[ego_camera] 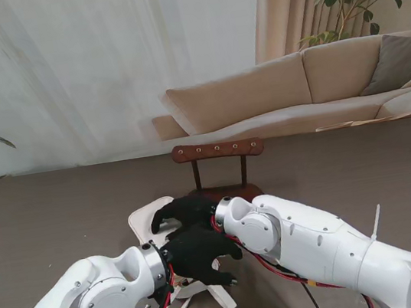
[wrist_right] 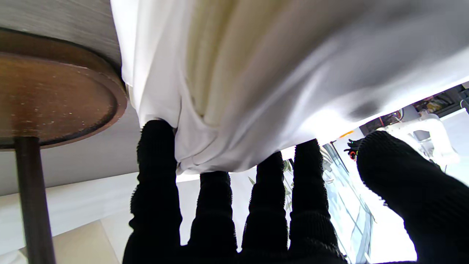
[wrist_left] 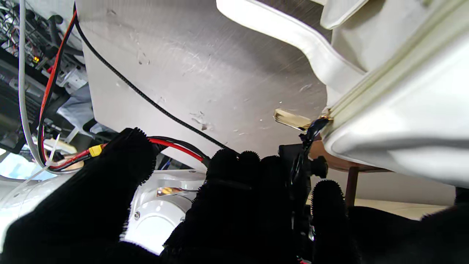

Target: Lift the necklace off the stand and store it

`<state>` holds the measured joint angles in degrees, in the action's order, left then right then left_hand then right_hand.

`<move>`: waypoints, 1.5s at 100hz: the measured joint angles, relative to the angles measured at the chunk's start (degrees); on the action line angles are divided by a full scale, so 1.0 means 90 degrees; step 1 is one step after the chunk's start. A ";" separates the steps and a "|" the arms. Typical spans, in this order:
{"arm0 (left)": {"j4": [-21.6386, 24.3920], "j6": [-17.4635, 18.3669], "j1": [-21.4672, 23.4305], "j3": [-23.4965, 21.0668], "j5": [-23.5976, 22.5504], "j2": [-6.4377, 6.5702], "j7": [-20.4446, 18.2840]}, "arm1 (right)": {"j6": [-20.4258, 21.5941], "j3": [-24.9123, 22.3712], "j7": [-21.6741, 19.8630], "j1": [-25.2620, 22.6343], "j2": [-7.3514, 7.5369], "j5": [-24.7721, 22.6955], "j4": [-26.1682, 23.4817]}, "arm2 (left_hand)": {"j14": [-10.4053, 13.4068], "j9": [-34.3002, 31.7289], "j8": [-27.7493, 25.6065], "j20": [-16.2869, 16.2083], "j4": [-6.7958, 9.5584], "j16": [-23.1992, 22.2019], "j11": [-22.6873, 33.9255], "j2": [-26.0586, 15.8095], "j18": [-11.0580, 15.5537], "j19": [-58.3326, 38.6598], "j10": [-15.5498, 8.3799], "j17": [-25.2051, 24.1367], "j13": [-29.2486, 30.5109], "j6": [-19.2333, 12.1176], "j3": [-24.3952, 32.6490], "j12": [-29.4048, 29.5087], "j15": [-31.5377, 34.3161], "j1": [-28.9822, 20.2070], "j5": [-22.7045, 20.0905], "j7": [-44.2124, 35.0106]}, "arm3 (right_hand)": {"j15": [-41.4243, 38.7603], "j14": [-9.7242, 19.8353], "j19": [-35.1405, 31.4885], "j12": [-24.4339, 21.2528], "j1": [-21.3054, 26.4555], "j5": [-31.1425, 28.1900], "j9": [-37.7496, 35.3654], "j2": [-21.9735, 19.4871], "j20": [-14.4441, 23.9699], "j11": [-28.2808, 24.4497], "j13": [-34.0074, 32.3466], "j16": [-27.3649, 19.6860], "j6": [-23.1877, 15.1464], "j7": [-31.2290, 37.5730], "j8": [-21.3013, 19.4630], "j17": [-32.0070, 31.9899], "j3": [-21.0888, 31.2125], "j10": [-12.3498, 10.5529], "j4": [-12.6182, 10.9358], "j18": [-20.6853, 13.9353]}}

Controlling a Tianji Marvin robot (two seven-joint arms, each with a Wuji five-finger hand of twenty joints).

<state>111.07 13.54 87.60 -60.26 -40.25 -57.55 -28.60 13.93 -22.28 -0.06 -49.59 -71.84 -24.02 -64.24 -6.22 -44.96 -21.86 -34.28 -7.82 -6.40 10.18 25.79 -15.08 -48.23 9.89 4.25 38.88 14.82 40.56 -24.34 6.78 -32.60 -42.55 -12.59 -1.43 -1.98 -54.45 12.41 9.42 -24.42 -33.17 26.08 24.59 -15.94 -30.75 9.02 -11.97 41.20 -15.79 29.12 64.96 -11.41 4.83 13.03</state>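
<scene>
Both hands crowd a white pouch [ego_camera: 147,218] near me, at 7 o'clock from the wooden stand [ego_camera: 218,152]. Right hand [ego_camera: 184,213] presses its fingertips [wrist_right: 155,146] on the cloth, prob. steadying it. Left hand [ego_camera: 202,257]: can't tell its grip. Necklace not visible, maybe inside already.

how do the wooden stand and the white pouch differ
The wooden stand is dark brown and upright, with a bar on two posts; the white pouch is pale, soft and bulky. The stand is untouched, while the left hand and right hand rest on the pouch. Both sit on the table.
</scene>
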 measured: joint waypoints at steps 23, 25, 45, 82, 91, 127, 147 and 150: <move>0.0226 -0.0102 0.0026 -0.0148 0.0043 0.0079 -0.0460 | 0.0001 -0.0026 -0.0055 -0.0023 -0.0005 0.0013 -0.0026 | 0.0202 0.0378 0.0244 0.0002 0.0057 0.0042 -0.0216 0.0180 0.0094 0.0718 -0.0145 -0.0066 -0.0390 -0.0031 -0.0478 0.0268 -0.0093 0.0261 0.0314 0.0331 | 0.0015 -0.0074 0.0011 -0.0001 0.0000 0.0000 0.0082 0.0001 0.0000 -0.0012 0.0096 0.0000 0.0003 -0.0017 0.0039 -0.0085 0.0000 0.0057 0.0000 0.0056; 0.0242 -0.0102 0.0024 -0.0154 0.0029 0.0085 -0.0496 | 0.0002 -0.0028 -0.0062 -0.0023 -0.0005 0.0016 -0.0026 | 0.0216 0.0410 0.0263 0.0003 0.0057 0.0070 -0.0230 0.0180 0.0097 0.0724 -0.0161 -0.0079 -0.0407 -0.0038 -0.0486 0.0297 -0.0115 0.0262 0.0346 0.0331 | 0.0015 -0.0074 0.0011 -0.0004 0.0000 0.0000 0.0083 0.0001 0.0000 -0.0012 0.0098 0.0000 0.0003 -0.0017 0.0040 -0.0089 0.0000 0.0057 0.0000 0.0056; 0.0296 -0.0048 -0.0078 -0.0130 -0.0080 0.0133 -0.0623 | 0.0003 -0.0055 -0.0121 -0.0020 -0.0003 0.0061 -0.0026 | 0.0354 0.0438 0.0158 -0.0084 0.0057 0.0086 -0.0136 0.0245 0.0099 0.0739 -0.0309 -0.0088 -0.0455 -0.0198 -0.0506 0.0268 0.0019 0.0262 0.0187 0.0145 | 0.0016 -0.0075 0.0020 -0.0005 0.0000 0.0000 0.0083 0.0001 0.0000 -0.0012 0.0100 0.0000 0.0002 -0.0017 0.0040 -0.0098 -0.0001 0.0057 0.0000 0.0057; 0.0359 -0.0588 -0.0527 -0.0041 0.0536 0.0327 -0.1585 | 0.0036 -0.0060 -0.0142 -0.0020 0.0013 0.0090 -0.0022 | -0.0120 0.0905 0.0990 0.0157 0.0068 0.0015 -0.0480 -0.0572 0.1117 0.2183 0.0112 -0.0171 -0.1035 -0.0120 -0.1664 0.0841 0.0131 0.0951 0.0427 0.0647 | 0.0110 -0.0075 0.0109 -0.0034 0.0000 0.0000 0.0138 0.0001 0.0000 -0.0012 0.0105 -0.0011 -0.0019 -0.0027 0.0041 -0.0105 -0.0001 0.0057 0.0000 0.0057; 0.0390 -0.0628 -0.0337 -0.0184 0.0561 0.0296 -0.1364 | 0.0034 -0.0086 -0.0154 -0.0032 0.0010 0.0114 -0.0023 | -0.0120 0.0899 0.0997 0.0159 0.0068 0.0036 -0.0482 -0.0950 0.1420 0.2250 0.0113 0.0017 -0.0987 -0.0149 -0.1745 0.0876 0.0149 0.1062 0.0430 0.0647 | 0.0110 -0.0075 0.0114 -0.0030 0.0000 0.0000 0.0138 0.0000 0.0000 -0.0012 0.0105 -0.0011 -0.0019 -0.0027 0.0041 -0.0108 -0.0003 0.0059 0.0000 0.0057; 0.0289 -0.0594 0.0399 -0.0564 0.0890 0.0132 -0.0411 | 0.0059 -0.0130 -0.0180 -0.0080 0.0022 0.0186 -0.0024 | -0.0206 0.0615 0.0847 -0.0150 0.0397 -0.0011 -0.0392 -0.2689 0.1991 0.2430 0.0201 0.0087 -0.0797 -0.0193 -0.4239 0.0808 0.0162 -0.2340 -0.0023 0.0245 | 0.0359 -0.0075 0.0117 -0.0044 0.0004 0.0000 0.0220 -0.0006 0.0002 -0.0014 0.0153 -0.0016 -0.0020 -0.0055 0.0041 -0.0269 -0.0008 0.0061 0.0000 0.0058; -0.0087 0.0209 0.0549 -0.0441 0.0071 0.0020 0.1031 | 0.0083 -0.0201 -0.0163 -0.0130 0.0025 0.0167 -0.0032 | -0.0257 -0.0656 0.0008 0.0012 0.0389 -0.0093 0.0158 -0.1545 0.1751 0.0300 0.0046 0.0731 0.0530 -0.0516 -0.3210 0.0180 0.0572 -0.2670 -0.1100 -0.1447 | 0.0360 -0.0075 0.0138 -0.0043 -0.0004 0.0000 0.0220 -0.0007 0.0003 -0.0014 0.0153 -0.0005 -0.0023 -0.0057 0.0041 -0.0270 -0.0009 0.0063 0.0000 0.0058; -0.0191 0.0395 0.0578 -0.0422 -0.0180 -0.0015 0.1323 | 0.0083 -0.0222 -0.0162 -0.0149 0.0028 0.0164 -0.0038 | -0.0246 -0.0851 0.0062 0.0094 0.0229 -0.0119 0.0227 -0.1059 0.1751 0.0008 -0.0002 0.0802 0.0691 -0.0597 -0.2369 0.0100 0.0638 -0.2334 -0.1201 -0.1758 | 0.0360 -0.0075 0.0164 -0.0043 -0.0004 0.0000 0.0220 -0.0007 0.0003 -0.0014 0.0154 -0.0005 -0.0024 -0.0057 0.0041 -0.0270 -0.0009 0.0064 0.0000 0.0058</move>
<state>109.35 17.10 92.80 -64.06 -41.87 -57.69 -16.70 14.68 -24.28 -1.51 -50.93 -71.58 -22.54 -64.58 -8.44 -52.62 -21.30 -33.44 -5.76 -7.47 12.23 16.26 0.67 -48.16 9.87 11.47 45.10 9.44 19.23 -23.44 12.52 -53.61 -53.36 -28.41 1.80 -2.65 -52.97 12.03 9.39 -24.43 -31.19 26.01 24.61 -16.07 -29.36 8.97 -12.19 40.68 -15.42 26.70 64.88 -10.84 4.83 13.56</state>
